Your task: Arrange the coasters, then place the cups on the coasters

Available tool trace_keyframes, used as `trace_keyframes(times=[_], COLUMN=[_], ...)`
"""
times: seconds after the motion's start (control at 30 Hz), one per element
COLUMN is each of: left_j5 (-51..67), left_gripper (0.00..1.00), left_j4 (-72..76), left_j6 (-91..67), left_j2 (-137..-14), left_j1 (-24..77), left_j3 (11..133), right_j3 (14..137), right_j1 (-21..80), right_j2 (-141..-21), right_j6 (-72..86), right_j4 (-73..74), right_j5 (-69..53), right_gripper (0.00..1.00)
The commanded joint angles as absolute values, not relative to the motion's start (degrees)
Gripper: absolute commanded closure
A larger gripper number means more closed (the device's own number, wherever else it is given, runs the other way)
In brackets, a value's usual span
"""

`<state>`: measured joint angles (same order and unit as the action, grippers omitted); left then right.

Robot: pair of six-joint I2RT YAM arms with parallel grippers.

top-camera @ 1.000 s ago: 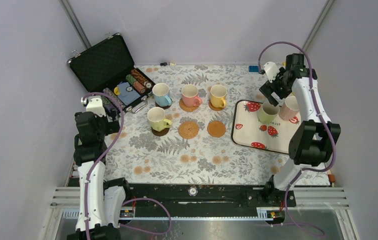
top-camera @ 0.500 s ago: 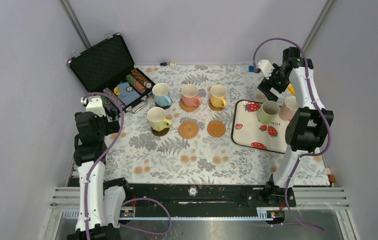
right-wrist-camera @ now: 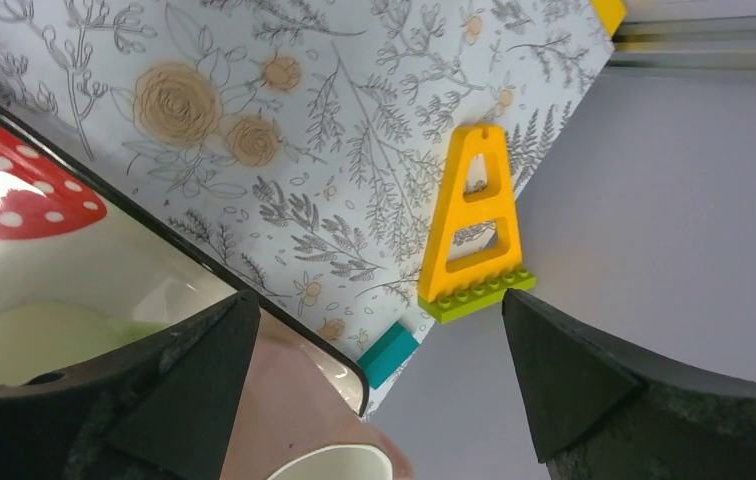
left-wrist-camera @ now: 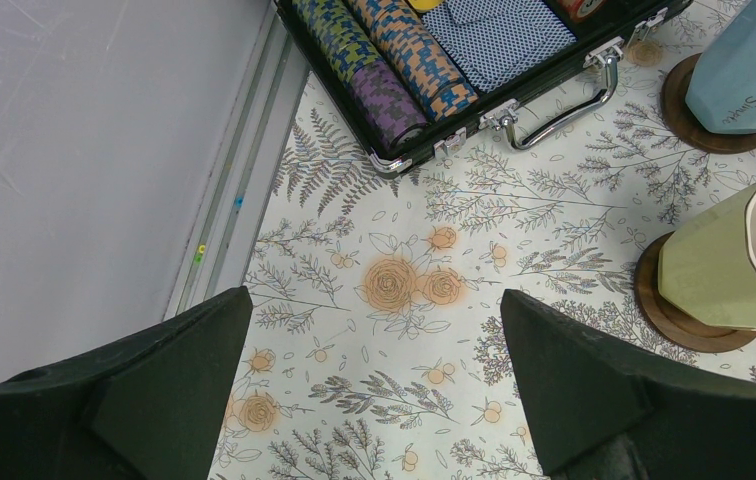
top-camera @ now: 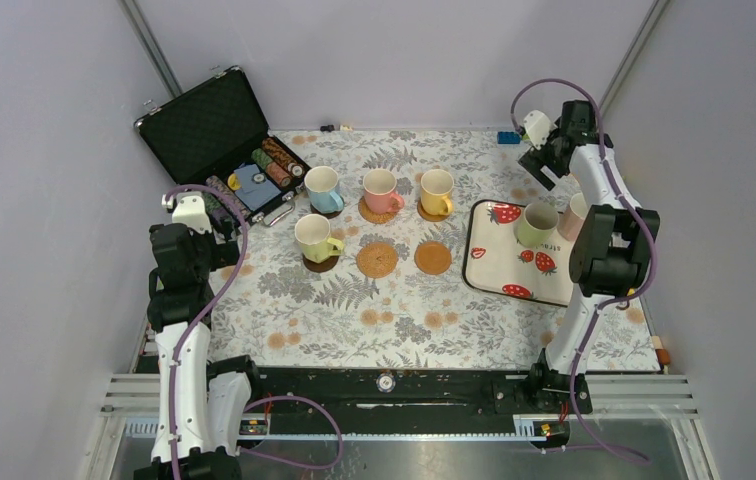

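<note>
Your right gripper is now back off the tray, up at the far corner, jaws wide, empty; left gripper is wide too. Green cup sits on the tray, light pink cup is half hidden behind the right arm. Two tan coasters lie bare. Yellow brick lies past the tray corner.

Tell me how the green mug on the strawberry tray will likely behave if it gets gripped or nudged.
The green mug looks like glazed ceramic: probably rigid, fairly slick, and chippable. Upright on the glossy tray, it would likely slide before tipping. The light pink mug stands close beside it, so a sideways nudge could clink them.
</note>
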<state>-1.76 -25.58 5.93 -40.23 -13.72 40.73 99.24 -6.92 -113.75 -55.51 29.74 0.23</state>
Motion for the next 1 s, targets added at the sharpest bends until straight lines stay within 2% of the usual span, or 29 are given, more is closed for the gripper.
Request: trace_keyframes(times=[0.0,0.27,0.57,0.97], left_j5=[-1.5,-1.4,-1.2,-0.7], left_gripper=[0.01,0.01,0.01,0.01], left_j4=[-22.2,-22.2,-22.2,-22.3], left_j6=[5.8,5.8,5.8,5.8], left_j2=[-40.2,-40.3,-40.1,-40.0], left_j1=[-14.1,-14.1,-14.1,-14.1], left_j3=[40.5,40.6,40.5,40.6], right_j3=[96.0,91.9,93.2,89.2], right_j1=[-7.1,-7.1,-7.1,-7.0], right_j2=[-113.0,-110.2,-108.2,-102.6], right_j6=[-60.9,-69.1,-72.0,-75.5], right_j4=[29.0,35.3,41.8,48.0], right_j5=[2.3,3.5,4.5,-2.9], right_gripper=[0.0,0.0,0.0,0.0])
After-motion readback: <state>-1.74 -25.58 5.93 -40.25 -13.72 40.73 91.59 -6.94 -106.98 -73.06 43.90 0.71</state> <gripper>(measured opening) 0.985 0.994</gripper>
